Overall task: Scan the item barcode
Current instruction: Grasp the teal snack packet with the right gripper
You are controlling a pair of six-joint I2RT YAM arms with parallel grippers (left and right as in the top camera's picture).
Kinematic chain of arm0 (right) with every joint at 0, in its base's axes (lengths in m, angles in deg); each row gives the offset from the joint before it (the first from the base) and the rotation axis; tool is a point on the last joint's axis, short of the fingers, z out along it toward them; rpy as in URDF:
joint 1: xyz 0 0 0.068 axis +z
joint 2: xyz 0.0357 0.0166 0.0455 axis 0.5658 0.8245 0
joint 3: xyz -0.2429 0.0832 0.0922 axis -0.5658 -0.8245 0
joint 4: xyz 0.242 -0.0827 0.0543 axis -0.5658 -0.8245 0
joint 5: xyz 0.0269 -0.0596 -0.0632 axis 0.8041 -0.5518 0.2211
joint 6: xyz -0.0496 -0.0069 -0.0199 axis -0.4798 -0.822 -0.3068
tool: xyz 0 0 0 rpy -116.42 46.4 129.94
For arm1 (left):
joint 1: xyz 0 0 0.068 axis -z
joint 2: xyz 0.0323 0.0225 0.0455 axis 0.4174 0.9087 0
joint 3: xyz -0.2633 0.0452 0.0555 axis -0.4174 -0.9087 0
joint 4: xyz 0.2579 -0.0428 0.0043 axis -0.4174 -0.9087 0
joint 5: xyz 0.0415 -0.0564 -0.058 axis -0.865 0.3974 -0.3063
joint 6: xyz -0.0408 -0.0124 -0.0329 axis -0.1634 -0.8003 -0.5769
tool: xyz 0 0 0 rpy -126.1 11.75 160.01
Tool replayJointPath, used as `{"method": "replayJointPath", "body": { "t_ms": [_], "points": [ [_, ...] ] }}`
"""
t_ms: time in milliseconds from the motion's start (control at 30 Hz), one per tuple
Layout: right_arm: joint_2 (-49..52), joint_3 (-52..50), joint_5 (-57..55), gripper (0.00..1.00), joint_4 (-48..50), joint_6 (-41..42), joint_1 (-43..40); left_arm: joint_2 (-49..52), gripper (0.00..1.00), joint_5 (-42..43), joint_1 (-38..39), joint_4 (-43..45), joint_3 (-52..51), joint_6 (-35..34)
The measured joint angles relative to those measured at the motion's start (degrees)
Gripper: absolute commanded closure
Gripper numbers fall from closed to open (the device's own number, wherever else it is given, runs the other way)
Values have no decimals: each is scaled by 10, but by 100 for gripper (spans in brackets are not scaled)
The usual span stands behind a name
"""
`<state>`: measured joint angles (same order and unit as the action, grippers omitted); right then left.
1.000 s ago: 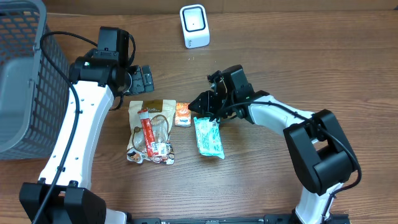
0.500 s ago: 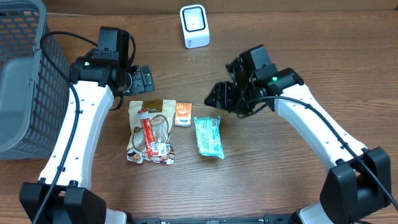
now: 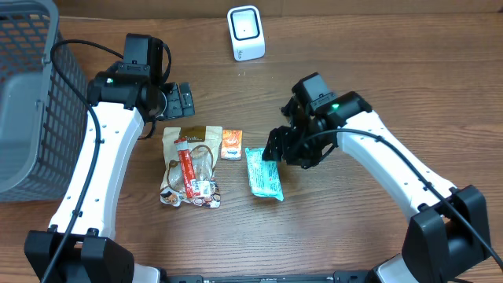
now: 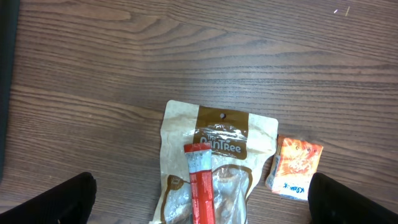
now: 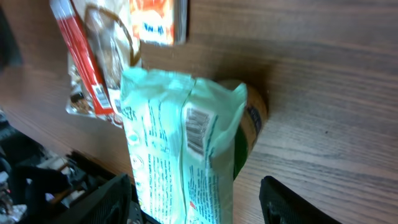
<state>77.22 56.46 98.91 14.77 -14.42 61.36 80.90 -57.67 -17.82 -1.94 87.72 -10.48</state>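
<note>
**Mint-green plastic packet [image 3: 263,174] lying on a round brown-and-green container, not yet carried to the white box-shaped barcode scanner [image 3: 245,33].**

The brown wooden table [image 3: 393,94] has bare room between the goods and its far edge, where the scanner stands well apart. A grey mesh basket [image 3: 31,118] fills the left edge. The left gripper [image 3: 182,101] hangs wide open and empty near the brown snack pouch [image 3: 191,165]. The right gripper [image 3: 275,149] straddles the packet's far end, jaws apart and gripping nothing. A small orange sachet [image 3: 231,144] lies just beside. The packet's barcode [image 5: 198,127] shows on its seam flap. Grasping, lifting and presenting appear left to do, and the way to the scanner looks unobstructed.
</note>
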Motion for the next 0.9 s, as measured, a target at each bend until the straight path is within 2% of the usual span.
{"method": "replayJointPath", "body": {
  "t_ms": [100,200,267,633,833,900],
  "points": [
    [0,-11,-11,35,0,4,17,0,0,0,0,0,0,0],
    [0,-22,-27,49,1,8,29,0,0,0,0,0,0,0],
    [0,-25,-33,52,2,11,31,0,0,0,0,0,0,0],
    [0,-25,-46,52,3,10,32,0,0,0,0,0,0,0],
    [0,-25,-80,53,10,10,59,0,0,0,0,0,0,0],
    [0,-25,-83,59,12,10,64,0,0,0,0,0,0,0]
  ]
}}
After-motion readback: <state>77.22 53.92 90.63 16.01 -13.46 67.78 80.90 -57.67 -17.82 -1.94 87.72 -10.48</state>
